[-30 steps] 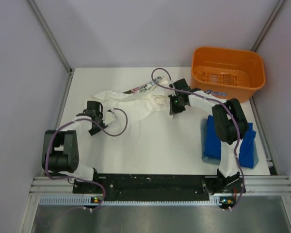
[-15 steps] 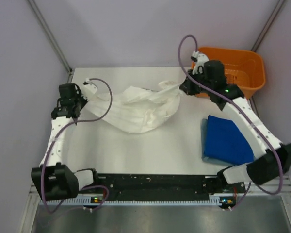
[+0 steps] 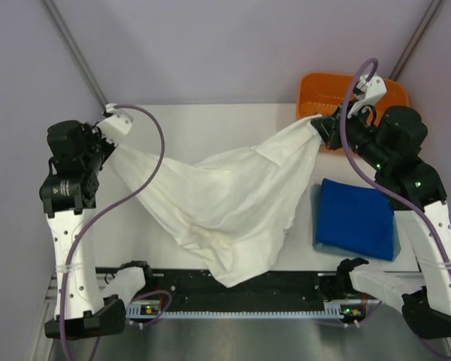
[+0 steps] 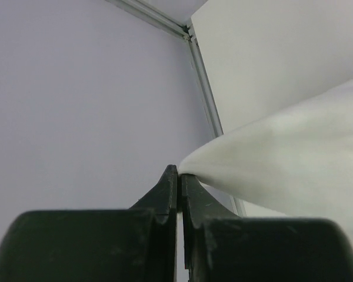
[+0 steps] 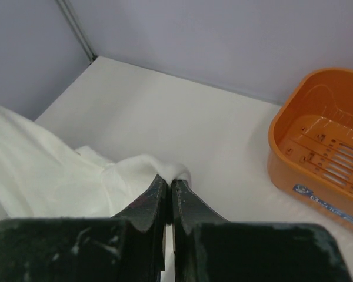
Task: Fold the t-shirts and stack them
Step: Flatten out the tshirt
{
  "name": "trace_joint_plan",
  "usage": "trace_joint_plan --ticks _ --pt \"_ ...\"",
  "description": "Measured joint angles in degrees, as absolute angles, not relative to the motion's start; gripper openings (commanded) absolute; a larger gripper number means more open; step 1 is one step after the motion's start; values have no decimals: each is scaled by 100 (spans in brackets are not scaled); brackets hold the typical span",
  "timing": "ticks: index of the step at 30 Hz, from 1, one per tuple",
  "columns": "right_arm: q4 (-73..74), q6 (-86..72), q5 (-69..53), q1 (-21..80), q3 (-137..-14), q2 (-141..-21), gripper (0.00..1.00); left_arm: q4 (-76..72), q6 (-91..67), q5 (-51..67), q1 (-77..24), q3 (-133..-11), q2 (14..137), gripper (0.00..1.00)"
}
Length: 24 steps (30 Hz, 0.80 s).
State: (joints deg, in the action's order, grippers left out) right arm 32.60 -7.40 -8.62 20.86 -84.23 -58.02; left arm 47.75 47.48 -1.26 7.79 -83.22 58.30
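Observation:
The white t-shirt (image 3: 225, 203) hangs spread in the air between both arms, its lower edge drooping to the table's near edge; no print shows on the visible side. My left gripper (image 3: 105, 144) is shut on its left corner; in the left wrist view (image 4: 179, 172) cloth (image 4: 282, 158) runs from the closed jaws. My right gripper (image 3: 321, 129) is shut on its right corner; in the right wrist view (image 5: 169, 181) cloth (image 5: 135, 170) bunches at the tips. The folded royal blue t-shirt (image 3: 355, 218) lies on the table at the right.
The orange plastic basket (image 3: 316, 84) stands at the back right, partly behind the right arm, and shows in the right wrist view (image 5: 320, 147). Purple-grey walls enclose the white table (image 3: 210, 120) on three sides.
Both arms have risen and moved apart, left arm to the far left, right arm toward the basket. The crumpled white shirt has been lifted and stretched out between them.

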Motion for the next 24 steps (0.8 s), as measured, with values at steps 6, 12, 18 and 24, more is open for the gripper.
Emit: trace_joint_plan --ticks 6,12,18,24 --pt "3249 -620 -1247 2086 -8785 -6211 0 5107 4794 102 781 -8132 5546 0" --pt "2860 -587 -1619 2088 -10661 -8431 12 5039 4810 108 784 -7142 5487 0" --pt "2978 -950 -1601 2086 -12835 -11209 99 4893 4814 123 784 -6114 5457 0" --pt "3669 -701 -1111 2213 -11216 -11288 99 4886 4810 239 784 -5596 5424 0"
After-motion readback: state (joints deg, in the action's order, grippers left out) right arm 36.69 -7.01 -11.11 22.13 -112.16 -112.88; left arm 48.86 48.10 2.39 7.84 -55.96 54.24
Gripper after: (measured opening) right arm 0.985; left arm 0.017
